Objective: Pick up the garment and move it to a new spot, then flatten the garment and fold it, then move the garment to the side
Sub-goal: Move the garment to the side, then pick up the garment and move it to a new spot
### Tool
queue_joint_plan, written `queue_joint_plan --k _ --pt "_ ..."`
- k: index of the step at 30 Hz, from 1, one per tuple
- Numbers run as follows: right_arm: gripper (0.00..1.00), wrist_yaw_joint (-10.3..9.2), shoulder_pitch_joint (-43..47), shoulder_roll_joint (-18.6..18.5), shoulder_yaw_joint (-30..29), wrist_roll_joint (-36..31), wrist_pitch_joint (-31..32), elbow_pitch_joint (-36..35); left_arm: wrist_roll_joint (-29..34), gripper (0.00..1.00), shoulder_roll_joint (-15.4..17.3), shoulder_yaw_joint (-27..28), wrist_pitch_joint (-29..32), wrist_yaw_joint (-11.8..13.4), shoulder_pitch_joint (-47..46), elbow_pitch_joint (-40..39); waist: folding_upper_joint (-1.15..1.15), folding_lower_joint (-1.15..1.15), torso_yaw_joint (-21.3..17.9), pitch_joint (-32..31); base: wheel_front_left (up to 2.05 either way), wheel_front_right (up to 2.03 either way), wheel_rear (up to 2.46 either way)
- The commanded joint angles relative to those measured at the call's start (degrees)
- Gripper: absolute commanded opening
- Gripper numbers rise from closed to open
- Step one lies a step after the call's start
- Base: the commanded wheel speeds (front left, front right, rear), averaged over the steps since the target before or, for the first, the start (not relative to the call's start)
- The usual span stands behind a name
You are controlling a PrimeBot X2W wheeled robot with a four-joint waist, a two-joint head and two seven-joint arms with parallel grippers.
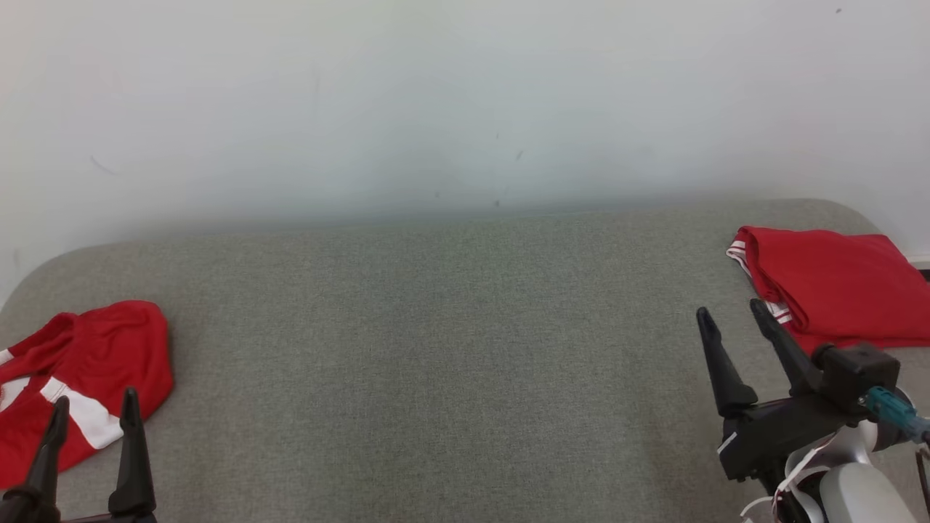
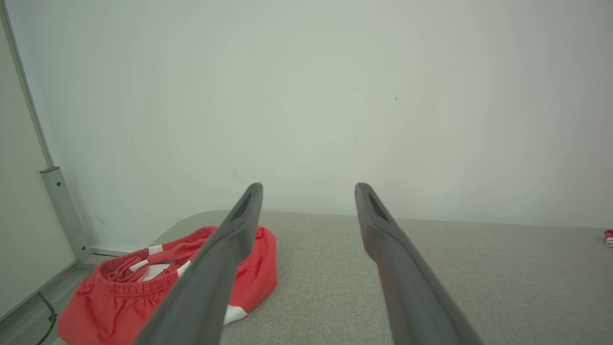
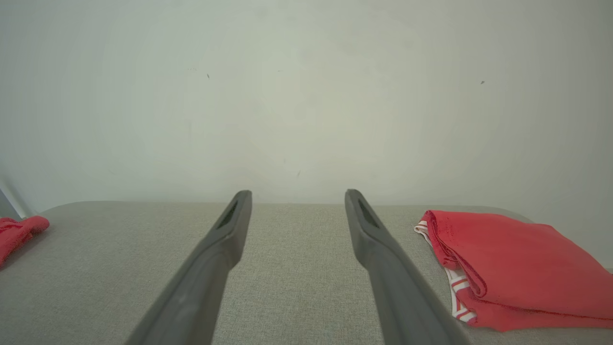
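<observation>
A crumpled red garment point(image 1: 102, 349) with white stripes lies at the left end of the grey padded surface point(image 1: 436, 363). My left gripper point(image 1: 96, 398) hangs open just in front of it, nothing between its fingers. In the left wrist view the garment point(image 2: 105, 306) shows its elastic waistband beside and behind the left finger of that gripper point(image 2: 309, 187). My right gripper point(image 1: 730, 309) is open too, near the right end, and its wrist view point(image 3: 298, 192) looks across bare cushion, with the crumpled garment point(image 3: 19, 230) far off at the left edge.
A second red garment point(image 1: 835, 283), folded flat with a striped edge, rests at the far right end, right of my right gripper; it also lies to the right in the right wrist view point(image 3: 517, 268). A pale wall stands behind the surface. A metal post point(image 2: 60, 211) rises beyond the left end.
</observation>
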Motion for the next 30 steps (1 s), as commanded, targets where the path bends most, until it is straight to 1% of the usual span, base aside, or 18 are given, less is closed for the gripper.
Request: queue_joint_plan --k 1,9,14,21,28,30 --pt "1.0 -0.13 0.63 0.35 -0.48 -0.45 0.31 -0.71 -0.04 1.0 0.58 0.22 0.3 0.22 0.59 0.19 0.0 0.0 -0.17 0.06 0.0 0.0 0.0" --pt "1.0 -0.13 4.31 3.0 -4.38 -2.77 3.35 -6.65 1.32 1.0 2.21 0.28 2.04 0.99 1.12 0.36 0.0 0.0 -0.44 0.0 0.0 0.0 0.0" --pt "1.0 -0.13 6.58 4.04 -6.3 -3.23 6.35 -8.83 2.3 1.0 3.47 -0.35 3.88 1.31 1.21 0.36 0.0 0.0 -0.3 0.06 0.0 0.0 0.0" --pt "1.0 -0.13 8.47 4.74 -6.78 -1.94 8.77 -10.42 1.96 1.0 3.62 -1.19 4.74 1.09 1.02 -0.6 0.0 0.0 -0.3 0.31 0.0 0.0 0.0" --pt "1.0 -0.13 8.92 4.94 -7.31 -2.03 8.72 -11.13 1.15 1.0 3.57 -1.22 4.32 1.31 0.18 -0.71 0.0 0.0 -0.51 0.33 0.0 0.0 0.0" --pt "1.0 -0.13 8.89 4.94 -7.4 -2.38 8.64 -11.37 1.11 1.0 3.36 -0.94 3.96 1.71 0.08 -0.74 0.0 0.0 -0.57 0.3 0.0 0.0 0.0"
